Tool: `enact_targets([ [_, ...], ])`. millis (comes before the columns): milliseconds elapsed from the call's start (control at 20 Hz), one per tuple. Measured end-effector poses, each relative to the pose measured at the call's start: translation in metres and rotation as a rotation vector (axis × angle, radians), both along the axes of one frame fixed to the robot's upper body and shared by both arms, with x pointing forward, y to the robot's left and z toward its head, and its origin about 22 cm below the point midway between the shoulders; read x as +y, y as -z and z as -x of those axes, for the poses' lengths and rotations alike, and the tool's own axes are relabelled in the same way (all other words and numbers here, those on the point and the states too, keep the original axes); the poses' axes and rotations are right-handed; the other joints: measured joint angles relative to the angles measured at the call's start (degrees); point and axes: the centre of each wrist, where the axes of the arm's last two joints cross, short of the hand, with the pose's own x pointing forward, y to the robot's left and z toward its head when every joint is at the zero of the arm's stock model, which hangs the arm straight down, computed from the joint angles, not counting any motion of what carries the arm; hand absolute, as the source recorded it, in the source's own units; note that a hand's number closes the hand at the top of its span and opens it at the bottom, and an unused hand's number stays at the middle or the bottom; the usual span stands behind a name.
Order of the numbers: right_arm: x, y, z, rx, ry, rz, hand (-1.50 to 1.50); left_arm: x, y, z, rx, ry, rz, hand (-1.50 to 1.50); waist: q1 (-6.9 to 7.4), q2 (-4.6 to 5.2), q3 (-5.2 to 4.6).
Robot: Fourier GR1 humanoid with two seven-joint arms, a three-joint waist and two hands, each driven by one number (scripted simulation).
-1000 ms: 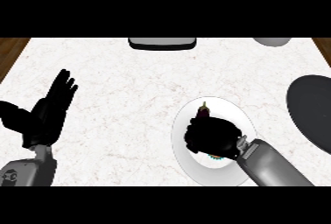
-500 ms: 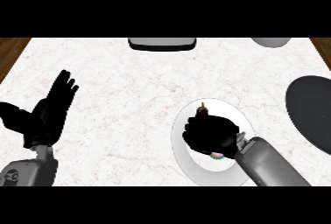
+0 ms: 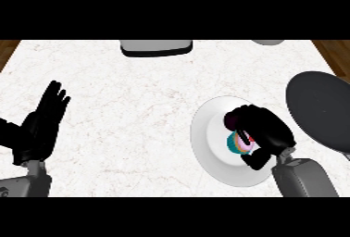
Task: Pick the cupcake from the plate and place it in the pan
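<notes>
While my right hand (image 3: 263, 132) sits over the white plate (image 3: 209, 139), I see its fingers (image 3: 254, 159) and thumb curled round the cupcake (image 3: 239, 143), whose pink and teal colours peek out beneath the palm. I cannot tell if it is off the plate. To the right lies the dark pan (image 3: 325, 113). My left hand (image 3: 41, 125) rests open, fingers up, at the table's (image 3: 130, 106) left edge.

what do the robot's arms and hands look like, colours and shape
Both forearms are grey, smooth, rounded shells entering from the lower edge. Each ends in a matte black hand with slim fingers and a thumb: the left hand at the view's left, the right hand at its right. No cables or sleeves are visible, but the left forearm bears a small marking.
</notes>
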Motion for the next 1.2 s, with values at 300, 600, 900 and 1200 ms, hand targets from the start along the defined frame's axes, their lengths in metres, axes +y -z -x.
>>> enact_targets([
  [300,-0.005,-0.062,0.032,-0.308,0.273,-0.016,1.50,0.000,-0.003,-0.001,0.002,0.014,0.006,0.00,0.76,0.18,0.05],
  [600,-0.005,-0.127,0.091,-0.477,0.402,-0.045,1.50,-0.006,-0.005,-0.005,-0.009,0.042,0.009,0.00,2.46,0.70,0.10],
  [900,-0.021,-0.165,0.102,-0.532,0.523,-0.099,1.50,-0.016,-0.003,-0.010,-0.013,0.063,0.010,0.00,3.90,1.16,0.14],
  [1200,-0.067,-0.172,0.081,-0.568,0.628,-0.155,1.50,-0.017,-0.010,-0.016,-0.012,0.074,0.009,0.00,4.28,1.33,0.19],
])
